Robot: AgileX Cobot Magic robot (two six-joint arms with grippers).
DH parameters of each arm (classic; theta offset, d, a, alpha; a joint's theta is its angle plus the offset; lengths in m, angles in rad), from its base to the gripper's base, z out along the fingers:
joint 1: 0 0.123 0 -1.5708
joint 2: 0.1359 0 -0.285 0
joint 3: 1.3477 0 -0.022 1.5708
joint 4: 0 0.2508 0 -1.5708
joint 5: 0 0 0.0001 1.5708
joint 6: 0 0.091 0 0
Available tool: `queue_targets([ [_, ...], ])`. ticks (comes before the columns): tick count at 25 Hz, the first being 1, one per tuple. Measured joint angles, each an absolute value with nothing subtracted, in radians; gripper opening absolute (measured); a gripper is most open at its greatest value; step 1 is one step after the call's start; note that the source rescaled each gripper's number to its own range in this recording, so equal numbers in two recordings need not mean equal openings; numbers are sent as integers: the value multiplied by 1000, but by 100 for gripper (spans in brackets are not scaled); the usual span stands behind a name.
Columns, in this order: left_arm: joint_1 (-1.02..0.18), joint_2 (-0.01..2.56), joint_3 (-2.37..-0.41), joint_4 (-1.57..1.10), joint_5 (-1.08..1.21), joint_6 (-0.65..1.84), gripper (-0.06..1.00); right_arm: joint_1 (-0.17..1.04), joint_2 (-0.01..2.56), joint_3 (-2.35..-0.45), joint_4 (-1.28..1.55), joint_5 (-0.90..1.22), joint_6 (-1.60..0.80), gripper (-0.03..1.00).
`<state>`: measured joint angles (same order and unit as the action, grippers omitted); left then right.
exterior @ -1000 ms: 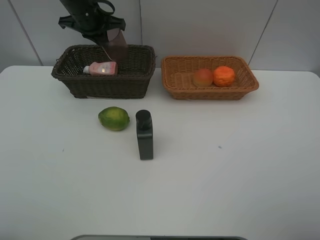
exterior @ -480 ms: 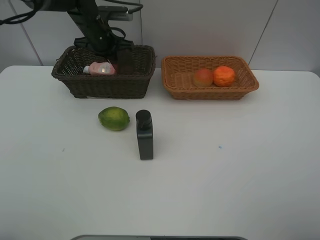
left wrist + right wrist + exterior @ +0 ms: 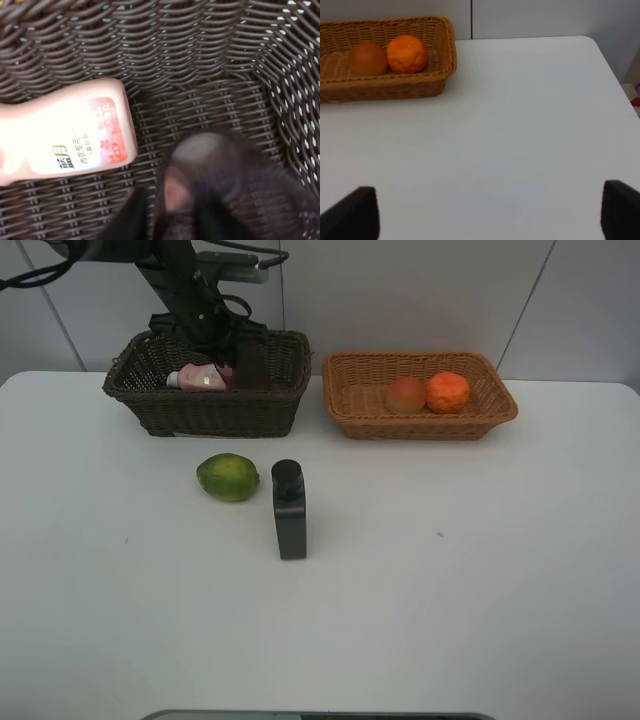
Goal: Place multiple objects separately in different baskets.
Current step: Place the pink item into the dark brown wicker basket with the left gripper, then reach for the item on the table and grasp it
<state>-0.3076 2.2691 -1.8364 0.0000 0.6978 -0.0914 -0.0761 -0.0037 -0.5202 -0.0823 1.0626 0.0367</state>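
My left gripper (image 3: 240,348) reaches down into the dark brown basket (image 3: 200,412). The purplish cup (image 3: 249,362) stands inside, beside the pink bottle (image 3: 205,377). The left wrist view shows the blurred cup (image 3: 210,160) at my fingers (image 3: 130,217), with the pink bottle (image 3: 60,135) lying on the weave; the grip is unclear. The peach (image 3: 406,394) and orange (image 3: 448,392) lie in the tan basket (image 3: 420,426). The green fruit (image 3: 228,477) and black bottle (image 3: 289,510) rest on the table. My right gripper (image 3: 485,212) is open and holds nothing.
The white table (image 3: 450,570) carries both baskets along its far edge, close to the wall. In the right wrist view the tan basket (image 3: 385,85) with the orange (image 3: 407,53) and peach (image 3: 368,58) lies ahead, and the table's edge (image 3: 615,75) runs nearby.
My left arm has come down with the cup from above the dark basket into it. Over the last half second it has barely shifted. Nothing else moved.
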Motion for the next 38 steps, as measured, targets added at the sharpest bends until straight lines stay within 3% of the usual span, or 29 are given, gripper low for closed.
queue_targets([
  [4, -308, 2269, -1836, 0, 698, -86, 84, -76, -4, -520, -82, 1063, 37, 88],
  [6, -308, 2269, -1836, 0, 699, -84, 94, -76, -4, -520, -82, 1063, 37, 88],
  [25, -389, 2101, -1838, -22, 964, -189, 98, -76, -4, -520, -84, 1063, 37, 88],
  [38, -589, 2067, -1840, -54, 1208, -520, 98, -76, -4, -520, -84, 1063, 37, 88],
])
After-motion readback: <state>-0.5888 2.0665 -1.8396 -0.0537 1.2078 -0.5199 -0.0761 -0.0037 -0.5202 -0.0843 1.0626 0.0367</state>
